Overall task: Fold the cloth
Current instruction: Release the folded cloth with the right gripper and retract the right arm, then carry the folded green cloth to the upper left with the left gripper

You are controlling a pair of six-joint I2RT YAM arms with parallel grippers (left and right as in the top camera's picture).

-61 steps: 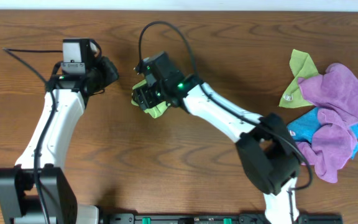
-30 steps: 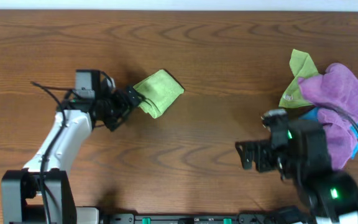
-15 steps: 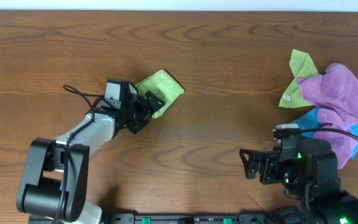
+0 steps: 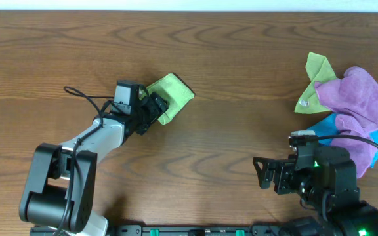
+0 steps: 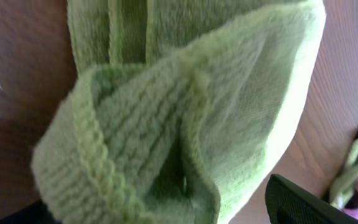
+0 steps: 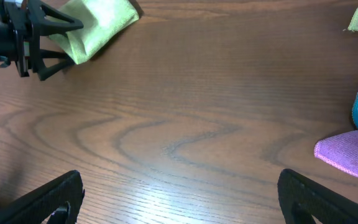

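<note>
The cloth [image 4: 172, 94] is seen folded into one small, thick packet, set cornerwise on the table [image 4: 228, 65] at about ten o'clock from the table's middle in the overhead view. Its stacked layers and ribbed hems are shown close up in the left wrist view.

The packet's seven-o'clock corner is straddled by the left gripper [image 4: 156, 110]. Its two fingers are held spread, one to either side of the fabric. Whether the fabric is touched by them cannot be told.

The right gripper [image 4: 262, 174] is found well apart from the packet, at about five o'clock near the table's front edge. Its two fingers are spread wide, and only bare wood is seen between them.

At three o'clock a heap of cloths is gathered by the table's edge. One second lime-green cloth [image 4: 315, 77], marked by a small white tag [image 4: 305, 102], lies at the heap's eleven-o'clock side. One blue cloth [image 4: 319, 133] is largely covered. Purple fabric [image 4: 356, 98] is seen in two lumps, but whether two separate cloths are meant cannot be told.
</note>
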